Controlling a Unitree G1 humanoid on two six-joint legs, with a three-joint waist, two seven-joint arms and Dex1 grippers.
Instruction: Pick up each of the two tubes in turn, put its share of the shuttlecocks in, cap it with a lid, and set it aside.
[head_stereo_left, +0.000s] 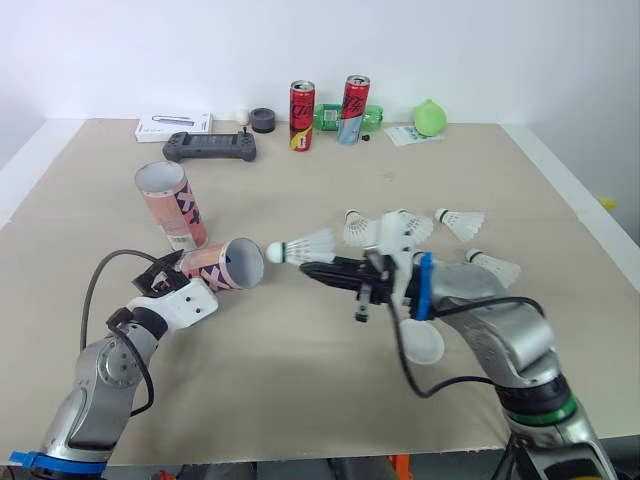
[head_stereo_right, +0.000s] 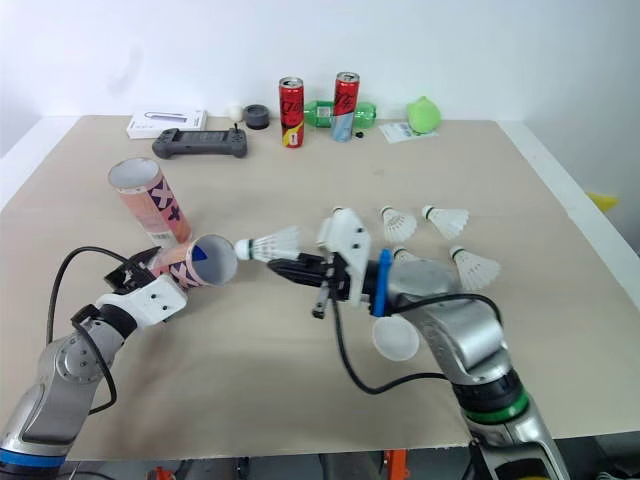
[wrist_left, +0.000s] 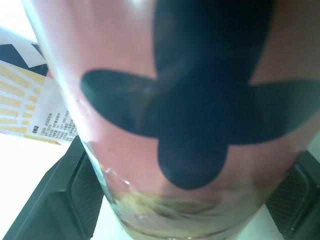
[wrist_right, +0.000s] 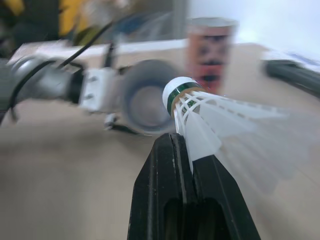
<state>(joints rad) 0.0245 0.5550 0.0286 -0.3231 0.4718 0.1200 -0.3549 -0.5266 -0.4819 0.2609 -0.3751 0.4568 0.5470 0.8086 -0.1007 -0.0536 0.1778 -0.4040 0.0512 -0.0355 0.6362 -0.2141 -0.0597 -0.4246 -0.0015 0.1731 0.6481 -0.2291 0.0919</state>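
With left claw clamped round tube, mouth faces right claw, pinched shut on shuttlecock skirt; cork leads, likely for straight insertion.

Black X marks on standing tube, held tube — red can lettering unreadable.
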